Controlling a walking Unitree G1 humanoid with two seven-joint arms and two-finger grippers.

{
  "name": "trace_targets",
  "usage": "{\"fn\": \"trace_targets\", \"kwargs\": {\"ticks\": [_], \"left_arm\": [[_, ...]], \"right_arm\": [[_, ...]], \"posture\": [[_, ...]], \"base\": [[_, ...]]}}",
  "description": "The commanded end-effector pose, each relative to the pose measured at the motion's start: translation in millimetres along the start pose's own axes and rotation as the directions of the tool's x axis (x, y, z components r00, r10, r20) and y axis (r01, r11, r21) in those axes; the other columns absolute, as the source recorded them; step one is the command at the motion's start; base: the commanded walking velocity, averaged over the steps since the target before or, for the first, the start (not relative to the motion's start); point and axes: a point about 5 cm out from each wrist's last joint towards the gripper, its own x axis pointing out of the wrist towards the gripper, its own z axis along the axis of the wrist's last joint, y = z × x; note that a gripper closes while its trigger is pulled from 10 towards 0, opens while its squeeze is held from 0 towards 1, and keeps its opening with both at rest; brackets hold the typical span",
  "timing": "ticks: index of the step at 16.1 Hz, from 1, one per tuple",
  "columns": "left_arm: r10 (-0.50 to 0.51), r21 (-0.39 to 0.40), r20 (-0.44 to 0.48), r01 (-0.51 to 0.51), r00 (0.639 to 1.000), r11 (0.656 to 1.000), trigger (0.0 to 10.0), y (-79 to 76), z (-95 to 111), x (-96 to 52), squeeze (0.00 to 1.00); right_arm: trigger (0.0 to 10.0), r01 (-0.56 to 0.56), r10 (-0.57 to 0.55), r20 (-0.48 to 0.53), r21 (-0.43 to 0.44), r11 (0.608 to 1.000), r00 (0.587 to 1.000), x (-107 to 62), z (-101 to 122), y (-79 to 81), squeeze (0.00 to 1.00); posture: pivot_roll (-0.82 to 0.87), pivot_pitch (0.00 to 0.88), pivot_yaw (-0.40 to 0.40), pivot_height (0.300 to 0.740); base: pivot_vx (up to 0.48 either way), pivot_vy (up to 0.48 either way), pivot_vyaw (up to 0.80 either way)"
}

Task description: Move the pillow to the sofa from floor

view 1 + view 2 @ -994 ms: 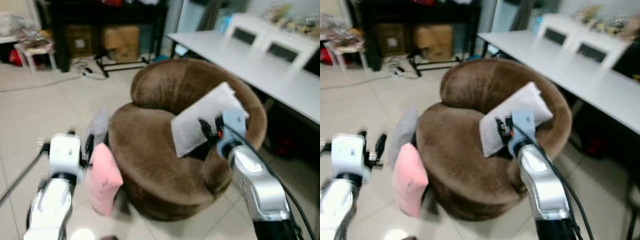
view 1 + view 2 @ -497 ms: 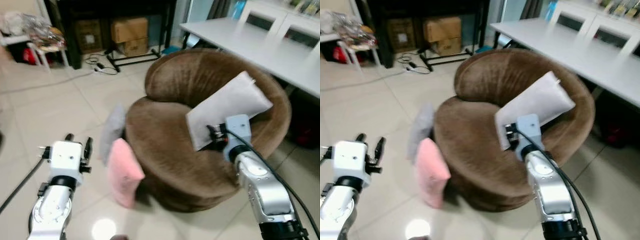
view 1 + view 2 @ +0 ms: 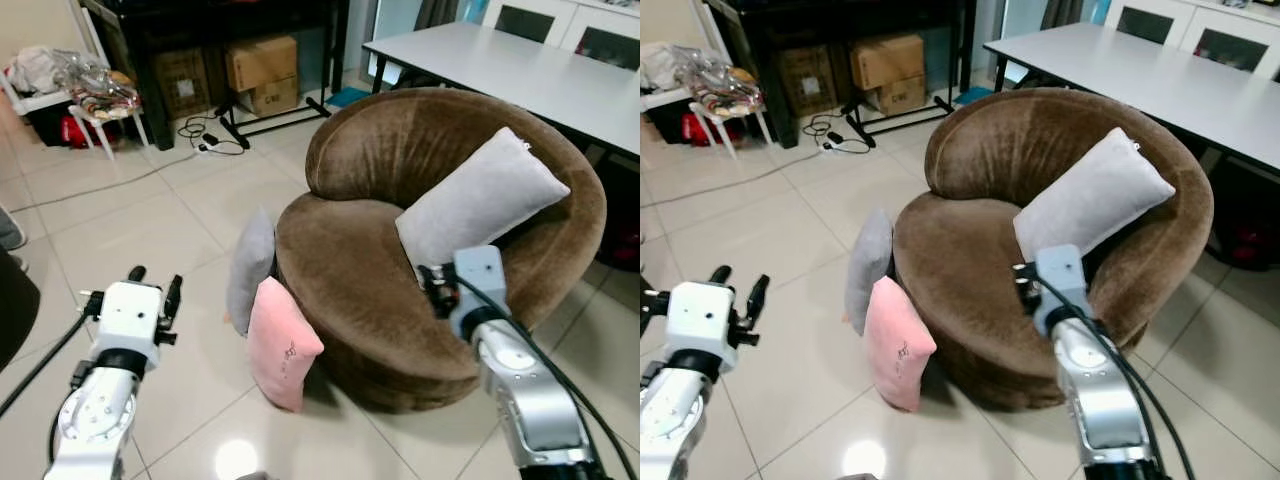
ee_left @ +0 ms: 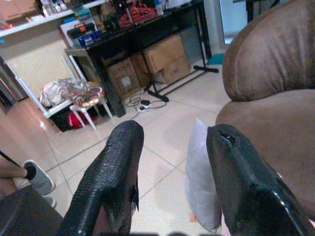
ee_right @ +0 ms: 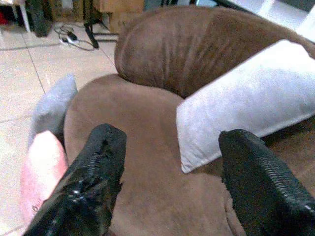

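A pale grey pillow [image 3: 485, 205] lies on the round brown sofa [image 3: 345, 265], leaning against its right side. My right gripper [image 3: 432, 287] hovers open over the seat's front edge, just short of that pillow's lower corner [image 5: 197, 147], with nothing between its fingers. On the floor a pink pillow [image 3: 280, 345] leans against the sofa's front left. A darker grey pillow [image 3: 250, 270] stands behind it against the sofa's side. My left gripper [image 3: 153, 282] is open above the tiles, left of both floor pillows; the left wrist view looks past its fingers [image 4: 118, 162] at the grey pillow [image 4: 202, 177].
A white table [image 3: 520, 65] runs behind the sofa on the right. A black rack with cardboard boxes [image 3: 260, 60] stands at the back, cables [image 3: 205, 135] before it. A cluttered white stool [image 3: 90, 95] is at far left, and a shoe [image 3: 8, 230] by the left edge.
The camera has shifted, so the sofa sits further right and higher. My right gripper has drawn back from the pale pillow, which stays on the sofa. The left arm has also moved.
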Motion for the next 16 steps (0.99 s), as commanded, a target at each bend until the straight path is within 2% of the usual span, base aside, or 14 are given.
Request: {"fn": "trace_targets", "kwargs": {"ticks": [1,3,5,9,12,14,16], "left_arm": [[-0.017,-0.004,0.007,0.017,1.0,1.0,10.0,-0.6,-2,2.2,0.0],[-0.023,-0.002,0.011,0.023,1.0,1.0,10.0,0.1,-4,4.3,0.0],[-0.031,-0.003,0.015,0.031,0.999,1.0,10.0,2.0,-5,6.6,0.0],[-0.021,-0.017,0.011,0.022,1.0,1.0,10.0,6.5,-11,12.5,0.0],[-0.015,-0.023,0.0,0.015,1.0,1.0,10.0,6.6,-20,16.5,0.0],[-0.008,-0.028,-0.01,0.008,1.0,1.0,10.0,8.7,-27,18.5,0.0],[-0.006,-0.03,-0.01,0.006,1.0,1.0,10.0,8.9,-29,19.4,0.0]], "right_arm": [[10.0,0.0,0.001,0.035,-0.02,1.0,0.999,-1.8,7,-2.0,1.0],[10.0,-0.019,0.019,0.039,-0.003,1.0,0.999,-3.5,8,-1.1,1.0],[10.0,0.029,-0.03,0.022,0.027,0.999,0.999,-3.0,4,-3.6,1.0],[10.0,-0.007,0.003,0.068,0.065,0.998,0.998,-3.7,11,7.7,1.0],[10.0,-0.022,0.018,0.108,0.035,0.999,0.994,-1.5,15,12.2,1.0],[10.0,-0.051,0.04,0.153,0.064,0.997,0.987,1.2,20,15.9,1.0],[10.0,-0.056,0.047,0.158,0.053,0.997,0.986,1.8,21,16.2,1.0]], "posture": [[-0.01,0.0,0.014,0.74],[-0.01,0.0,0.018,0.74],[-0.01,0.0,0.033,0.74],[-0.01,0.0,0.044,0.74],[0.0,0.0,0.033,0.74],[0.01,0.0,0.022,0.74],[0.02,0.0,0.009,0.74]], "base": [[0.0,0.289,0.0],[0.0,0.291,0.0],[0.0,0.289,0.0],[0.0,0.298,0.0],[0.0,0.32,0.0],[0.0,0.328,0.0],[0.0,0.33,0.0]]}}
